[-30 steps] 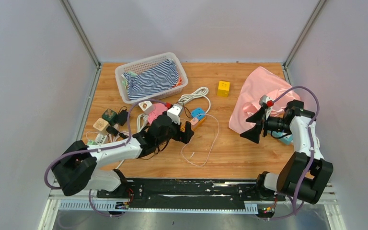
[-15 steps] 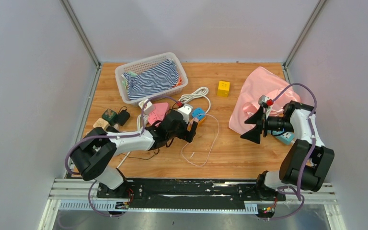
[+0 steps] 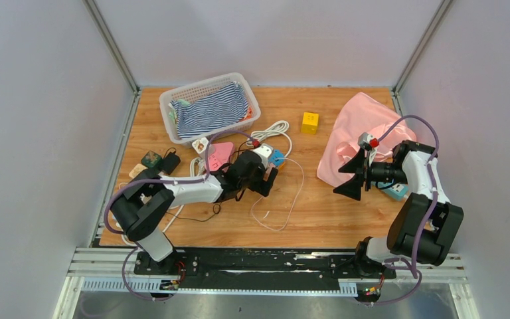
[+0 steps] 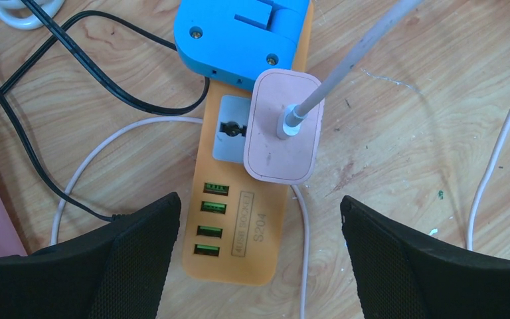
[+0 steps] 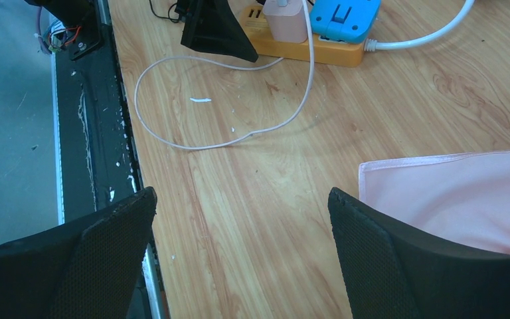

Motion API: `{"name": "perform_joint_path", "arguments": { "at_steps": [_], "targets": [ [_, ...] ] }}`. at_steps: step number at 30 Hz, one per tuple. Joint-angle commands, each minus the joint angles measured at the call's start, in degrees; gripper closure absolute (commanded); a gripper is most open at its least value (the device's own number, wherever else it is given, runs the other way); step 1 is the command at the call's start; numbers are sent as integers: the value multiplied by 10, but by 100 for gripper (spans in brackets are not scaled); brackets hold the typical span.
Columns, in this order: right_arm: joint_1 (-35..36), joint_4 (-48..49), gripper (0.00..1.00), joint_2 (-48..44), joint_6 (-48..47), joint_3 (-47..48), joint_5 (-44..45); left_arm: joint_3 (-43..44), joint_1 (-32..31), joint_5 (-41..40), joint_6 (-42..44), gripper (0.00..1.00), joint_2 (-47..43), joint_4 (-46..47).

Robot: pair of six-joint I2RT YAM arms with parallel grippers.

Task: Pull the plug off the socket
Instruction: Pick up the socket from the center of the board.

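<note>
Sitting in the socket (image 4: 229,239), the plug (image 4: 283,126) lay below the spread left hand (image 4: 259,212).
The pink plug, a pale cable (image 4: 345,66) leading out of its top, sat on the orange socket's grey outlet, just beside a blue plug (image 4: 239,30) at one end and near four green USB ports (image 4: 214,189) at the other. The left hand's fingers (image 4: 139,259) were released wide on either side of the strip, grasping nothing. A thin white cord (image 4: 106,149) looped across the wooden surface (image 4: 405,199). Well apart to the right, the right hand (image 5: 240,199) hung released and empty near a pink cloth (image 5: 451,193).
</note>
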Motion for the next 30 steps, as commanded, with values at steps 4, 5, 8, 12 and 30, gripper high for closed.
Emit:
{"name": "perform_joint_path", "arguments": {
  "at_steps": [4, 5, 8, 12, 30],
  "targets": [
    [8, -17, 0, -2, -17, 11, -13, 24, 2, -18, 4, 11, 22, -31],
    [8, -17, 0, -1, -17, 11, -13, 27, 2, -22, 2, 11, 25, -35],
    [8, -18, 0, -1, -17, 11, -13, 35, 3, -22, 2, 12, 35, -42],
    [8, -18, 0, 1, -17, 12, -13, 42, 2, -21, 1, 15, 42, -49],
    [8, -21, 0, 7, -18, 12, -12, 45, 2, -2, 8, 49, 49, -49]
  ]
}}
